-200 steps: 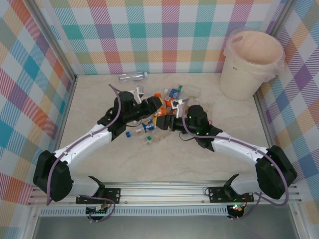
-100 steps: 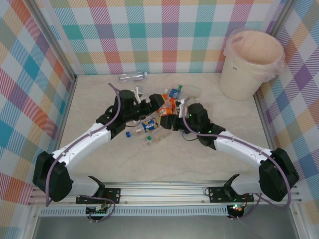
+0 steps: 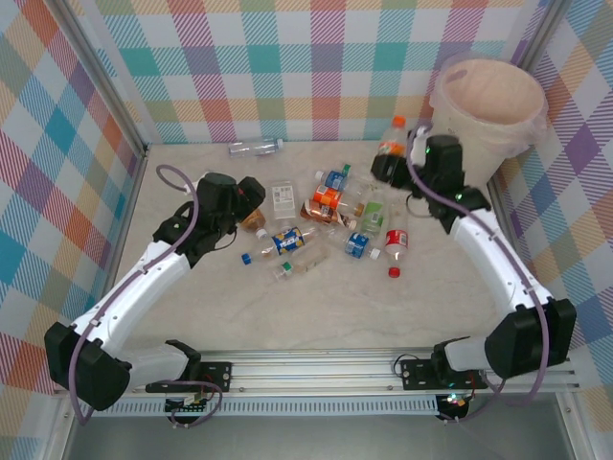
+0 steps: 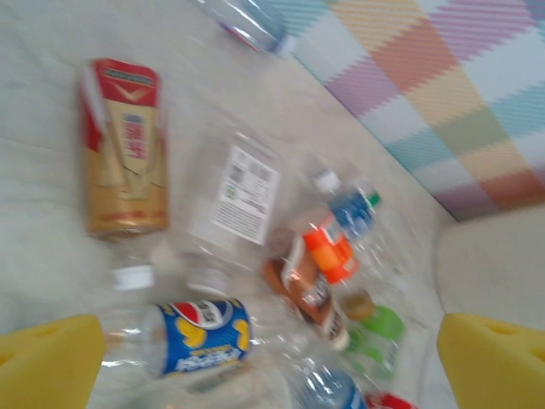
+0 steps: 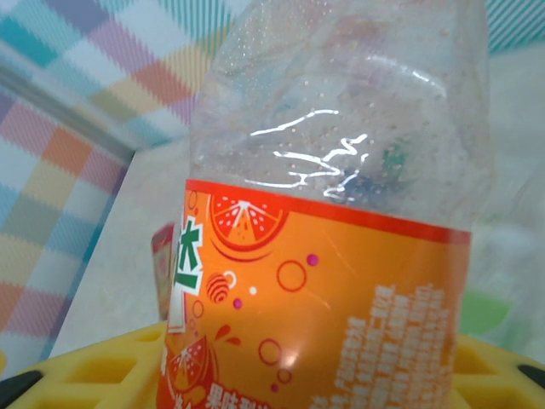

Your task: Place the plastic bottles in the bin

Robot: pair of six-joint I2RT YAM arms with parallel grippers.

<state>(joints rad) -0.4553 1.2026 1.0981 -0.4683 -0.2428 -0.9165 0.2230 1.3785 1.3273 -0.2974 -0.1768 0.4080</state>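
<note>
Left arm being extended forward-left, elbow bent; left pincer [image 4: 272, 362] being held with jaws spread wide. Right arm being reached far forward-right, raised; right pincer [image 5: 294, 375] being clamped on orange-label bottle [image 5: 324, 170].

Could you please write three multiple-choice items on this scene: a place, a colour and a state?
1. Where is the right gripper relative to the bin? A inside it; B outside, at its left; C behind it.
2. What colour is the label of the held bottle? A blue; B green; C orange.
3. How is the left gripper? A open, empty; B shut on a bottle; C shut on a cap.
Answers: B, top view shows it left of the rim; C, orange print up close; A, fingers wide apart.
</note>
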